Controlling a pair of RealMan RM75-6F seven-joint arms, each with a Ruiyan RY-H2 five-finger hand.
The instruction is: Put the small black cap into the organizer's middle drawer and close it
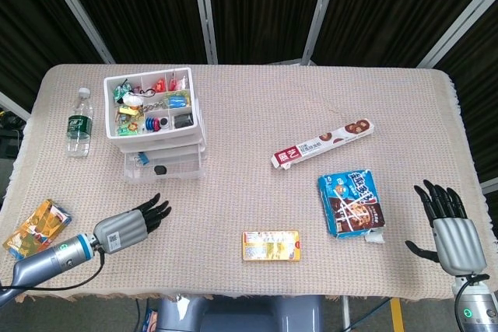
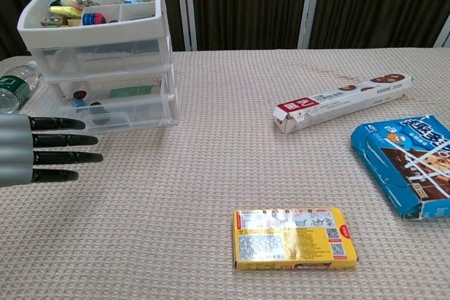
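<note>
The white organizer [image 1: 162, 106] [image 2: 98, 29] stands at the back left, its top tray full of small items. Below the tray, a clear drawer [image 1: 183, 167] [image 2: 140, 110] sticks out a little at the front. A small black cap [image 1: 159, 169] [image 2: 96, 108] lies inside that drawer; I cannot tell whether it is the middle or the bottom one. My left hand [image 1: 128, 225] [image 2: 35, 158] hovers open, fingers straight, well in front of the organizer and holding nothing. My right hand [image 1: 449, 227] is open and empty at the near right edge, seen only in the head view.
A water bottle [image 1: 78, 123] stands left of the organizer. A long red-and-white box [image 1: 323, 145] [image 2: 342, 102] and a blue cookie pack [image 1: 352, 204] [image 2: 411, 166] lie on the right. A yellow box [image 1: 271, 245] [image 2: 294, 238] lies front centre, and an orange packet [image 1: 31, 227] near left.
</note>
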